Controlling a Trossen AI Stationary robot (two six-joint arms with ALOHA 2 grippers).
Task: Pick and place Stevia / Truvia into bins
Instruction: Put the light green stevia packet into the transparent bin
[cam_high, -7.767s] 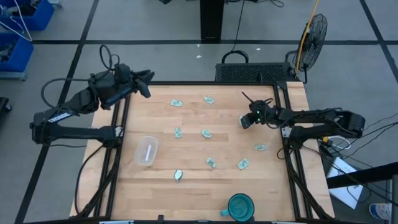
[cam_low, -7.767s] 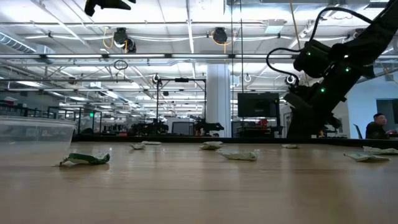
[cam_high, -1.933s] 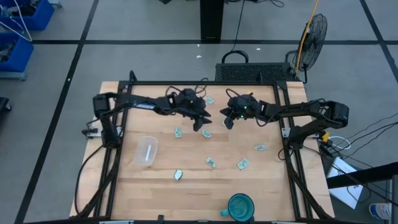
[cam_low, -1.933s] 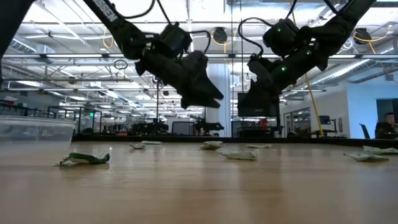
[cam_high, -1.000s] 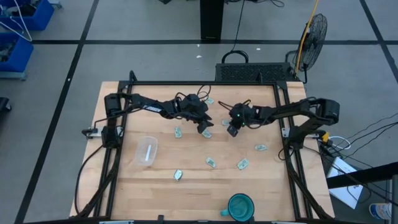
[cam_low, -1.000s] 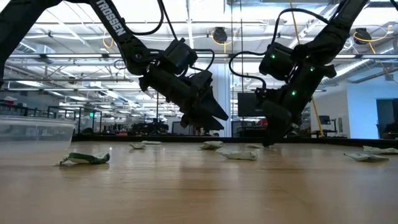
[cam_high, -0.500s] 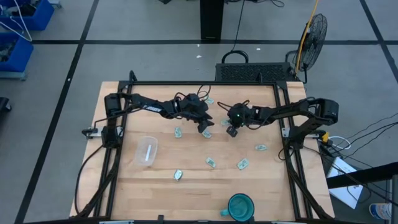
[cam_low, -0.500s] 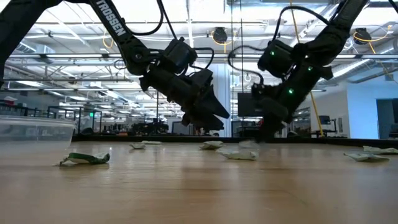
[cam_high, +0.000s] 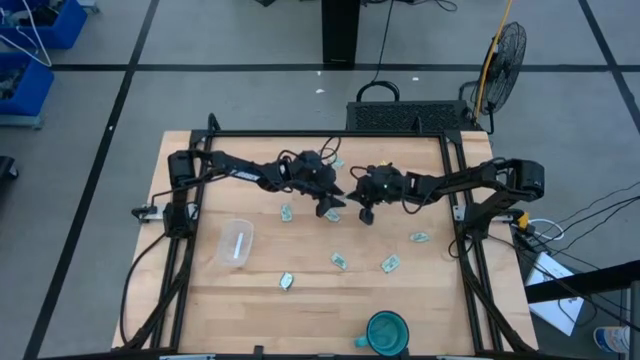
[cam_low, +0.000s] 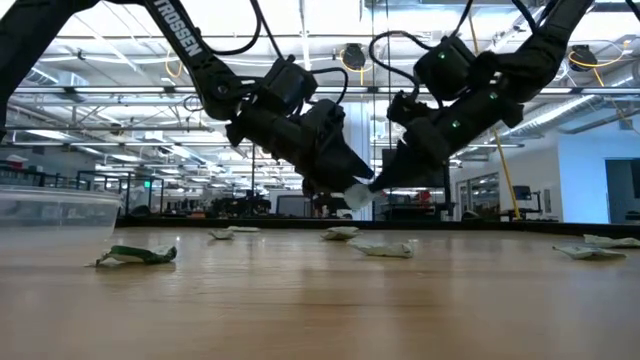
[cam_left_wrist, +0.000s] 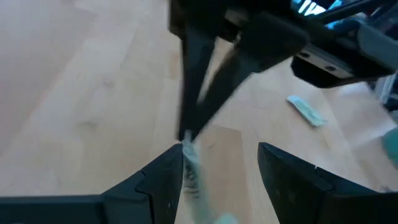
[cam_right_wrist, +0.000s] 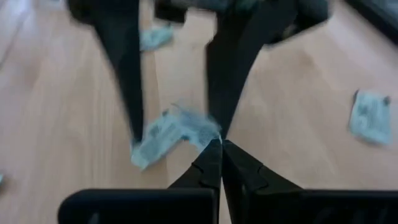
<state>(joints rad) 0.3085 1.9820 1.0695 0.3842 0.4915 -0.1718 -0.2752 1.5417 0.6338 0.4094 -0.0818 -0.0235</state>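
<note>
My right gripper (cam_right_wrist: 219, 148) is shut on a pale green and white sachet (cam_right_wrist: 169, 134) held above the middle of the table. My left gripper (cam_left_wrist: 221, 163) is open, and its two fingers stand on either side of that sachet, which also shows in the left wrist view (cam_left_wrist: 190, 169). In the low view the two grippers meet tip to tip, with the sachet (cam_low: 357, 194) between them and clear of the wood. Several other sachets (cam_high: 340, 261) lie flat on the table. The clear tub (cam_high: 236, 243) stands at the left. My right gripper pinches one end of the sachet (cam_right_wrist: 208, 133) between its two fingertips. The fingers slant down from the table's right. The sachet sticks out beyond the fingertips, crumpled and lifted clear of the table. My left gripper: whether its fingers (cam_left_wrist: 163, 173) touch the sachet, I cannot tell.
A teal mug (cam_high: 387, 332) stands near the table's front edge. Loose sachets lie at the far side (cam_high: 284, 166), right of centre (cam_high: 419, 237) and near the tub (cam_high: 286, 282). The tub also shows at the left of the low view (cam_low: 50, 208).
My right gripper was down at the table with its fingertips at a sachet. It has risen with the sachet and gone a little toward the table's left, up to my left gripper's open fingers. The sachet is now lifted clear.
</note>
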